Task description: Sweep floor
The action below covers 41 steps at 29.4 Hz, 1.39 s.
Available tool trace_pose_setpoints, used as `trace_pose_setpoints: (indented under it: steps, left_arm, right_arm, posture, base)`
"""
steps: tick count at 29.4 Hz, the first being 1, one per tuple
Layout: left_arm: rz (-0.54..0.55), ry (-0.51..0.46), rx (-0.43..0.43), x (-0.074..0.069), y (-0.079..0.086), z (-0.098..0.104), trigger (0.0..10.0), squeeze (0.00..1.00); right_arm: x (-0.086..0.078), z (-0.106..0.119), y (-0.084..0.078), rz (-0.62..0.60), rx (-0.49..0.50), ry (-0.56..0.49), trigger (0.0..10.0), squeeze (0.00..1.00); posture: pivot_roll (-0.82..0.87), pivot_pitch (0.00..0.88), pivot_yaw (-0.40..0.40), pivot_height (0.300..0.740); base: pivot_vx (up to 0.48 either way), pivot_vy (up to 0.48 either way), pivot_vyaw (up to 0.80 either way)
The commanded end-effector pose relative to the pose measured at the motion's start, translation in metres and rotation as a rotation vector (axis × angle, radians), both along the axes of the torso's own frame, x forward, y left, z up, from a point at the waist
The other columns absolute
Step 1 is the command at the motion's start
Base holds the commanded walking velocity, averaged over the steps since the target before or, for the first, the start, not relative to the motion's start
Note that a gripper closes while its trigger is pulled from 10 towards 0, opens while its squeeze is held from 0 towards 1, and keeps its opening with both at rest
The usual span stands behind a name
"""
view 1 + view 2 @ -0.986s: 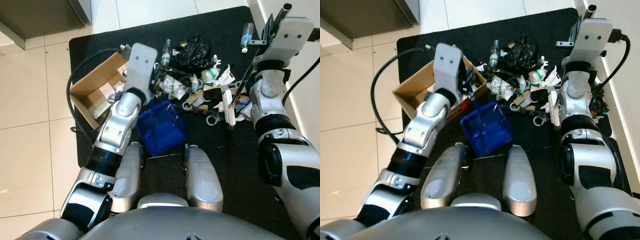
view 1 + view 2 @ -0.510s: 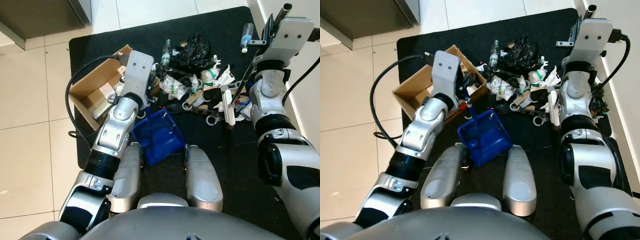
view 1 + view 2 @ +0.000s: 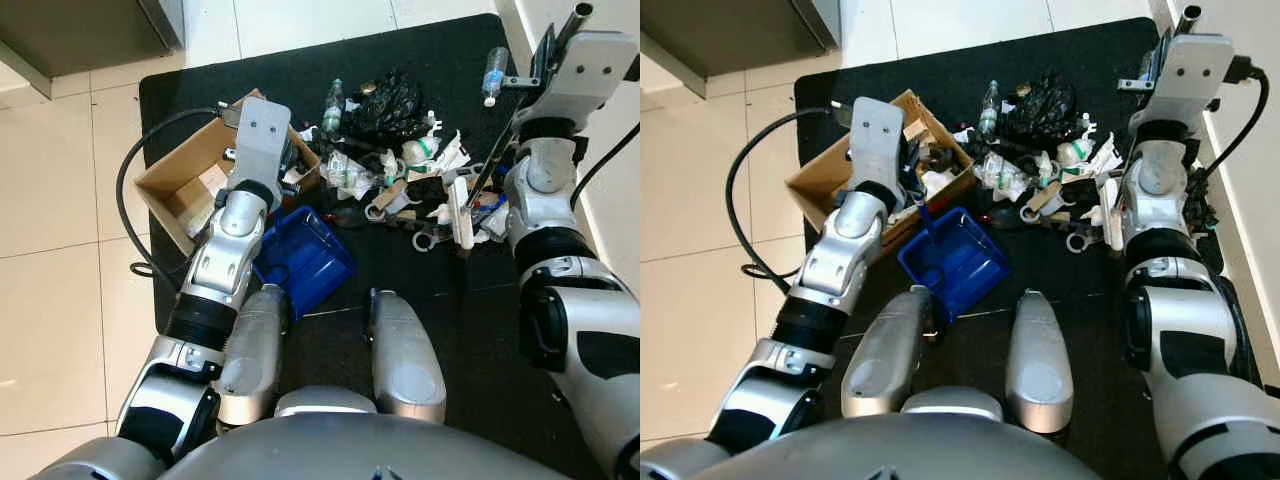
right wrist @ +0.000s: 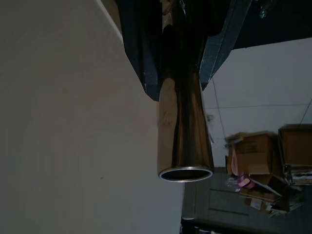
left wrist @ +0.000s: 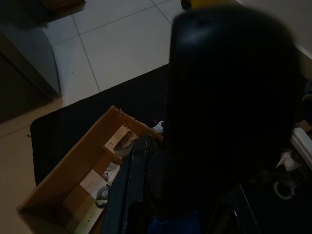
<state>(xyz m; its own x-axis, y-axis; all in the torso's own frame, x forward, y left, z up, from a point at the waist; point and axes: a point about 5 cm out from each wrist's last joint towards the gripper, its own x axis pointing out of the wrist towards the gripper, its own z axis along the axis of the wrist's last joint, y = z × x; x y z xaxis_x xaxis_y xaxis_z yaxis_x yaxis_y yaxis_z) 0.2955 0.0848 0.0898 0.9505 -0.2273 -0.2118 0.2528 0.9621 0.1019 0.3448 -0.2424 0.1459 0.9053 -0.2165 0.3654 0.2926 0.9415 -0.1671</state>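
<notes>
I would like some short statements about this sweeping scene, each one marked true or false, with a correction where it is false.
1. The blue dustpan lies on the black mat. True.
2. The cardboard box stands on the robot's right side. False: it stands on the robot's left, beside the left arm.
3. The right pincer is closed around a shiny metal tube. True.
4. The pile of litter lies on the white tiles. False: it lies on the black mat.
5. A clear plastic bottle lies inside the dustpan. False: it lies on the mat near the far right corner.
</notes>
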Motion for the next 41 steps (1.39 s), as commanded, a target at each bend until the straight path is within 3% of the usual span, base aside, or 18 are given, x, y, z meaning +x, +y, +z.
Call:
trace_pose_setpoints:
  steps: [1, 2, 7, 11, 13, 16, 28, 41]
  left_arm:
    - [0.023, -0.026, -0.052, 0.003, -0.003, 0.006, 10.0, 0.00]
    - [0.023, -0.081, -0.165, 0.010, -0.011, 0.022, 10.0, 0.00]
    - [0.009, -0.130, -0.240, 0.015, -0.017, 0.036, 10.0, 0.00]
    - [0.000, -0.129, -0.223, 0.018, -0.019, 0.036, 10.0, 0.00]
    - [-0.008, -0.109, -0.156, 0.018, -0.016, 0.027, 10.0, 0.00]
    - [-0.010, -0.093, -0.125, 0.015, -0.013, 0.019, 10.0, 0.00]
    - [-0.024, -0.043, -0.150, 0.007, -0.017, 0.010, 10.0, 0.00]
    - [-0.028, 0.000, -0.099, 0.003, -0.015, -0.008, 10.0, 0.00]
  right_arm:
    - [-0.001, 0.007, -0.001, 0.008, -0.014, -0.051, 10.0, 0.00]
    - [-0.002, 0.005, 0.001, 0.010, -0.010, -0.043, 10.0, 0.00]
    - [-0.001, 0.003, 0.004, 0.015, -0.007, -0.037, 10.0, 0.00]
    - [-0.001, 0.003, 0.005, 0.017, -0.005, -0.036, 10.0, 0.00]
    - [-0.001, 0.002, 0.005, 0.017, -0.004, -0.034, 10.0, 0.00]
    - [-0.002, 0.001, 0.003, 0.014, -0.004, -0.031, 10.0, 0.00]
    - [-0.002, -0.001, 0.003, 0.015, -0.003, -0.020, 10.0, 0.00]
    - [-0.003, -0.003, 0.004, 0.012, 0.002, -0.016, 10.0, 0.00]
  posture:
    - [0.08, 0.159, 0.074, 0.740]
    - [0.09, 0.157, 0.073, 0.740]
    - [0.08, 0.152, 0.076, 0.740]
    - [0.08, 0.150, 0.077, 0.740]
    - [0.07, 0.149, 0.080, 0.740]
    - [0.07, 0.151, 0.079, 0.740]
    - [0.08, 0.155, 0.077, 0.740]
    - [0.08, 0.166, 0.080, 0.740]
  base:
    - [0.000, 0.000, 0.00]
    - [0.000, 0.000, 0.00]
    - [0.000, 0.000, 0.00]
    - [0.000, 0.000, 0.00]
    - [0.000, 0.000, 0.00]
    - [0.000, 0.000, 0.00]
    - [0.000, 0.000, 0.00]
    - [0.000, 0.000, 0.00]
